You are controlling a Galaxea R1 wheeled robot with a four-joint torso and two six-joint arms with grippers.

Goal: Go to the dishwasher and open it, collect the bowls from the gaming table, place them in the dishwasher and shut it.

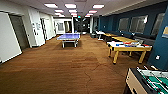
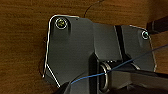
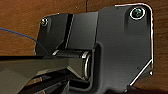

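Note:
The gaming table, with a white top, yellow rim and yellow legs, stands at the right about halfway down the room. Flat colourful boxes lie on it. A small blue spot sits near its left end, too small to identify as a bowl. The dishwasher is out of view. Both wrist views look down past the robot's dark plate onto brown carpet.
A green-field foosball table stands close at the lower right. A blue table-tennis table is in the middle distance. Plain yellow tables line the dark blue right wall. Wide brown carpet stretches ahead, and white walls and doors run along the left.

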